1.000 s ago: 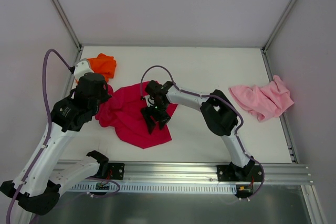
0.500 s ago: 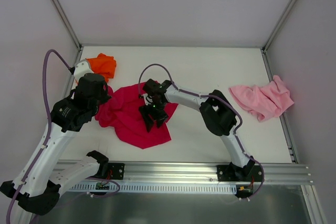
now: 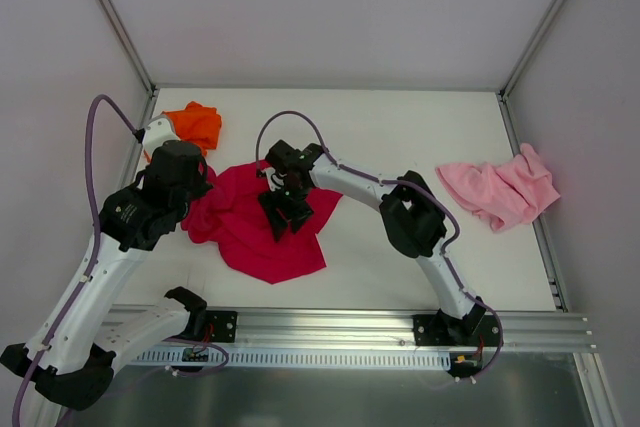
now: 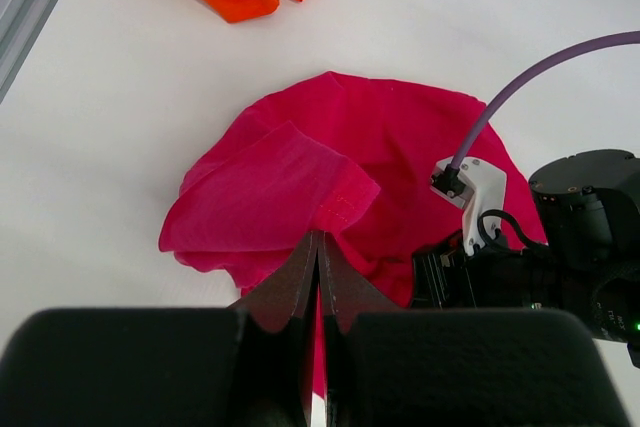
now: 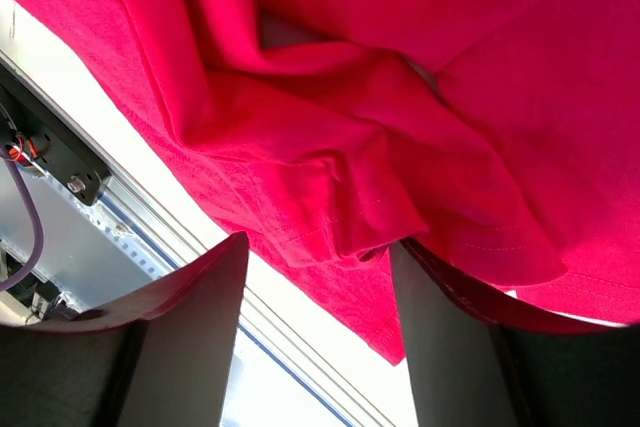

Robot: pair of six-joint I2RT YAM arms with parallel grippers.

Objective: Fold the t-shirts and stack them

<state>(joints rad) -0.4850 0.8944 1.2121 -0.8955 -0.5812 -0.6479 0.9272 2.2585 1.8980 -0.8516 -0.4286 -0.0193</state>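
Three t-shirts lie on the white table (image 3: 400, 137), none folded and none stacked. The orange t-shirt (image 3: 195, 125) is bunched in the far left corner. The pale pink t-shirt (image 3: 500, 192) is crumpled at the right edge, well apart from the others. The crimson t-shirt (image 3: 250, 232) is spread in a rumpled heap at the centre-left, between the two arms.

The work is at its start, judging by the heap: the crimson shirt is being opened out before any fold. The left gripper (image 4: 317, 247) is clenched, its fingers pressed flat together right at the shirt's left edge, where a flap is doubled over. Whether a hem is pinched between them cannot be told. The right gripper (image 5: 318, 247) hangs low over the middle of the shirt with its jaws apart. A raised ridge of crimson cloth sits in the gap and nothing is grasped.

The next move probably calls for the right jaws to close on that ridge. The cloth then needs drawing away from the left gripper so that it flattens. The risk is catching two layers at once, which would keep the wrinkle in.

Compared with a second ago, the right gripper has slid up and to the left across the crimson shirt, towards the left arm, and its jaws have narrowed slightly. The left arm and all three shirts lie as they did.
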